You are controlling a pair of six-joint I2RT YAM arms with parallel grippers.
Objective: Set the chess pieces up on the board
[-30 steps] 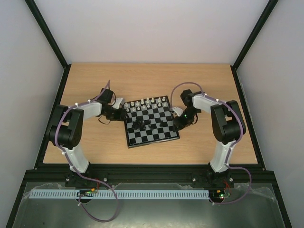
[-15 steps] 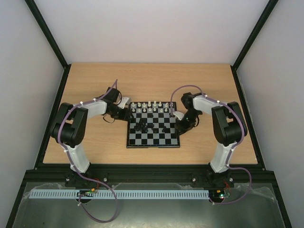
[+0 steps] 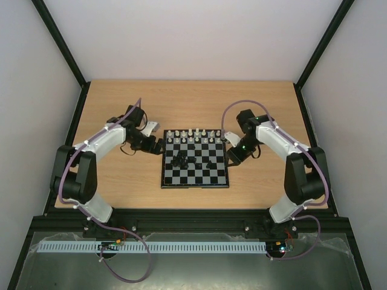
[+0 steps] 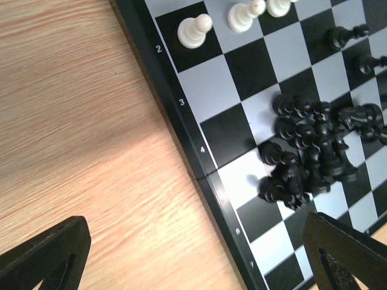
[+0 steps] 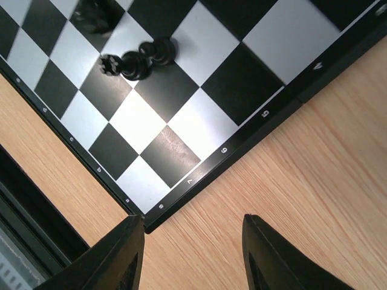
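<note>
The board (image 3: 195,185) lies square in the middle of the table. White chess pieces (image 3: 193,134) stand in its two far rows. Black chess pieces (image 3: 181,161) lie heaped left of centre, with a few more (image 3: 209,164) to their right. My left gripper (image 3: 156,144) is at the board's left edge; in the left wrist view it (image 4: 196,260) is wide open, straddling the black rim (image 4: 181,133), with the black heap (image 4: 314,151) and white pawns (image 4: 195,30) ahead. My right gripper (image 3: 233,152) is at the right edge, open (image 5: 192,254) over bare wood beside the rim (image 5: 254,130), holding nothing.
Light wooden table (image 3: 121,181) framed by black rails, with white walls behind. Two black pieces (image 5: 138,60) stand upright near the board's right part. Both arms reach in from the near edge, elbows out to the sides.
The board, skewed a second ago, now lies straight. My left gripper has opened wide and its arm has swung out left. The right gripper has opened a little and eased off the board's edge.
</note>
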